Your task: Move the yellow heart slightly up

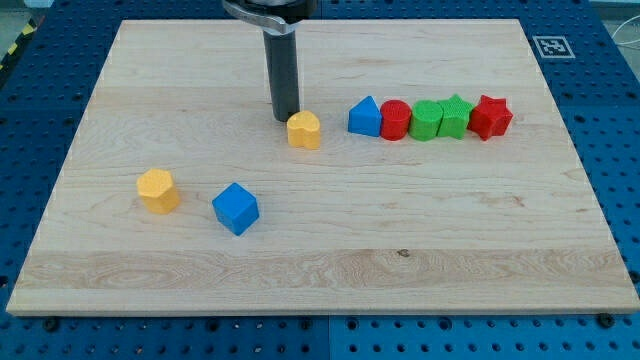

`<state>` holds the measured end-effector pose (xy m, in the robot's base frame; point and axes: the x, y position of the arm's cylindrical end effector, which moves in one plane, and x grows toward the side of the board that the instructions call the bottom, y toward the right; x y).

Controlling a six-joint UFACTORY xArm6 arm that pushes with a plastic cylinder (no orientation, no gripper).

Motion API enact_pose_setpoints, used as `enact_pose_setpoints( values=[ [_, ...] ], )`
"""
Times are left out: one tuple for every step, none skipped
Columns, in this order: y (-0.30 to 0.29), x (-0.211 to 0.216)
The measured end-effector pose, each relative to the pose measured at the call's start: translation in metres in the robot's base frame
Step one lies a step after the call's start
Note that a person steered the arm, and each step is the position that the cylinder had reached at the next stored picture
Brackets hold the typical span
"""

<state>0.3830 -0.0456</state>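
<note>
The yellow heart (pixel 304 130) lies on the wooden board (pixel 320 250) a little above the middle. My tip (pixel 285 118) stands just at its upper left, touching or almost touching it. The rod rises straight from there to the view's top.
A row of blocks lies to the right of the heart: a blue triangular block (pixel 366 117), a red cylinder (pixel 395 120), two green blocks (pixel 427 120) (pixel 456 116) and a red star (pixel 491 116). A yellow hexagonal block (pixel 158 190) and a blue cube (pixel 236 208) lie at the lower left.
</note>
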Motion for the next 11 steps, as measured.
enact_pose_setpoints(
  values=[
    [-0.004,0.004],
    [-0.017,0.024],
    [-0.021,0.058],
    [-0.002,0.085],
    [0.007,0.079],
    [0.007,0.063],
    [0.007,0.045],
    [0.007,0.033],
    [0.011,0.028],
    [0.019,0.027],
    [0.019,0.026]
  ],
)
